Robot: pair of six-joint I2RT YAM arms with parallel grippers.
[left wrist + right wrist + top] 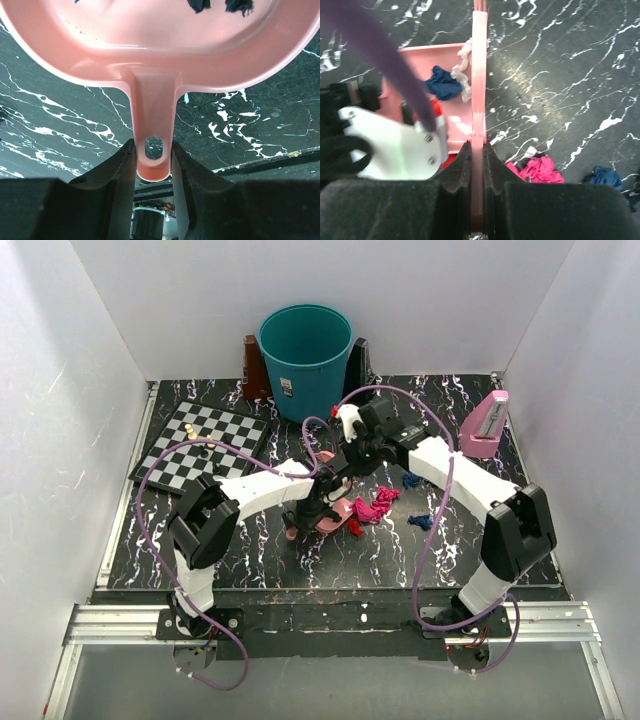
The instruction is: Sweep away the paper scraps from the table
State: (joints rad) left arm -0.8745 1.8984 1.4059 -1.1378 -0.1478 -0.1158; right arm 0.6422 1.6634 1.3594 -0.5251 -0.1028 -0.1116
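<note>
- The left claw (153,148) is clamped on the handle (152,107) of the pink dustpan (150,45), with one finger on each side, just beside the hang hole.
- The pan's bowl lies at 12 o'clock from that claw, over the table (60,130). Two dark scraps (200,5) show in it at the picture's top edge.
- The right claw (477,147) is pinched tight on a thin pink brush (479,60), which is seen edge-on and runs toward 12 o'clock.
- At 10 o'clock from the right claw, a blue wad (442,82) sits in the pan. A white frilly bit (465,67) touches the brush; whether it is paper or bristle cannot be told.
- On the bare table at 4 o'clock from the right claw lies a magenta wad (540,169), with another blue one (605,177) farther out the same way.
- In the top view both claws meet mid-table. A red wad (355,528) lies just beside the pan at 4 o'clock, and magenta scraps lie near it at 3 o'clock. Two blue wads lie beyond, well apart from each other.
- From the pan, a teal bin (305,340) stands at 12 o'clock by the far edge, a chessboard (215,435) lies at 10 o'clock, and a pink metronome (487,420) stands at 2 o'clock.
</note>
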